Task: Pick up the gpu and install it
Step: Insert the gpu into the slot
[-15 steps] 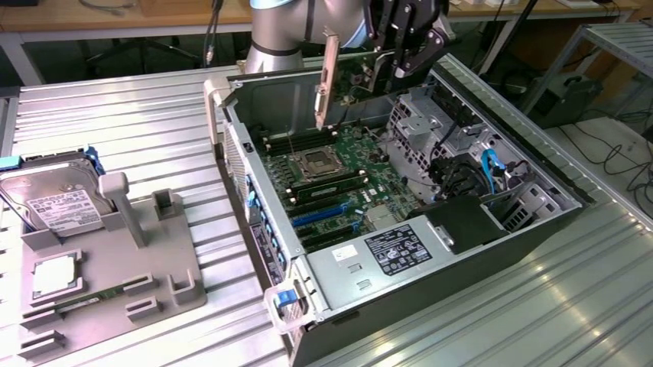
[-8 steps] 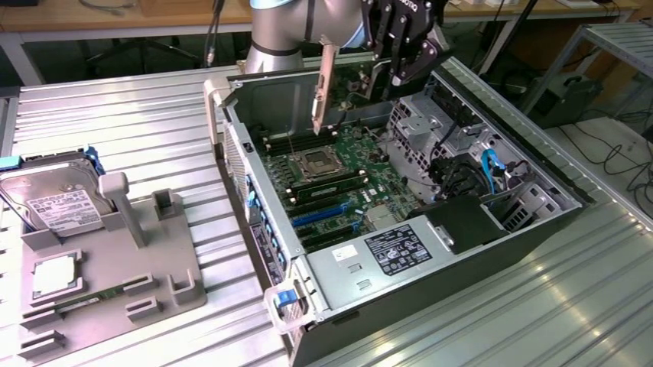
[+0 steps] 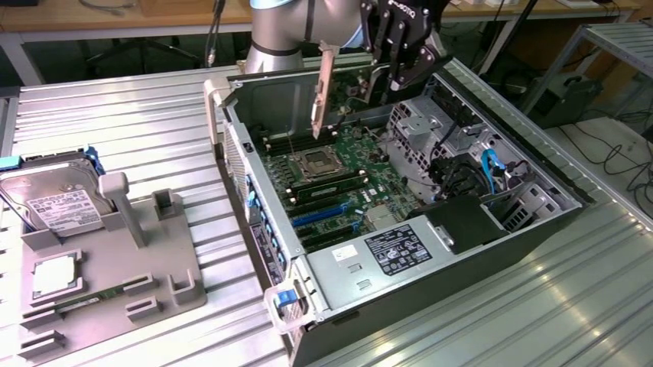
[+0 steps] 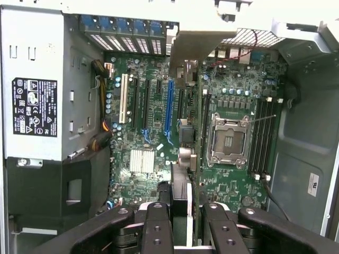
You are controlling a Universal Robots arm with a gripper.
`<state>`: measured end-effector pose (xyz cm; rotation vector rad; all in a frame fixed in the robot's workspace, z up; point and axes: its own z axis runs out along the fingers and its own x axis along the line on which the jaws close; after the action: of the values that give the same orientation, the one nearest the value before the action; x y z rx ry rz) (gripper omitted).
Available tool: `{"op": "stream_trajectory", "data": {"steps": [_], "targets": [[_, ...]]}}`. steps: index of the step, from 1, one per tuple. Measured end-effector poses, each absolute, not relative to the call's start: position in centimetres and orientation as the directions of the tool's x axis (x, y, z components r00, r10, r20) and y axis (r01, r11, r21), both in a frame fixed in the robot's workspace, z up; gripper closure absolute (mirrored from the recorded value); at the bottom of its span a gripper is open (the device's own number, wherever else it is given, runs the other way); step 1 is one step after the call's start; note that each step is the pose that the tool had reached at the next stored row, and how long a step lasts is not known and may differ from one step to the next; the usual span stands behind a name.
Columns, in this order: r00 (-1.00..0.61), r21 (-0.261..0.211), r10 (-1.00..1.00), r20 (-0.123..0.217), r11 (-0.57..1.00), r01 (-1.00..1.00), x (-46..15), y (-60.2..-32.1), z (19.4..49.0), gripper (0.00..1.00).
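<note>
The hand [image 3: 406, 65] is clamped, fingers partly closed, on the gpu [image 3: 324, 88], carried edge-down above the open computer case [image 3: 531, 222]; its silver bracket hangs toward the motherboard [image 3: 337, 180], seemingly so the card can meet a slot.
</note>
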<state>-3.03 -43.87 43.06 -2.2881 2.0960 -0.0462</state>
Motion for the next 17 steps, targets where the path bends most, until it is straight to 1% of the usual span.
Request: {"op": "stream_trajectory", "data": {"steps": [17], "targets": [[0.087, -0.048, -0.996, -0.004, -0.087, -0.995, -3.07, -43.87, 42.41, 0.72]]}}
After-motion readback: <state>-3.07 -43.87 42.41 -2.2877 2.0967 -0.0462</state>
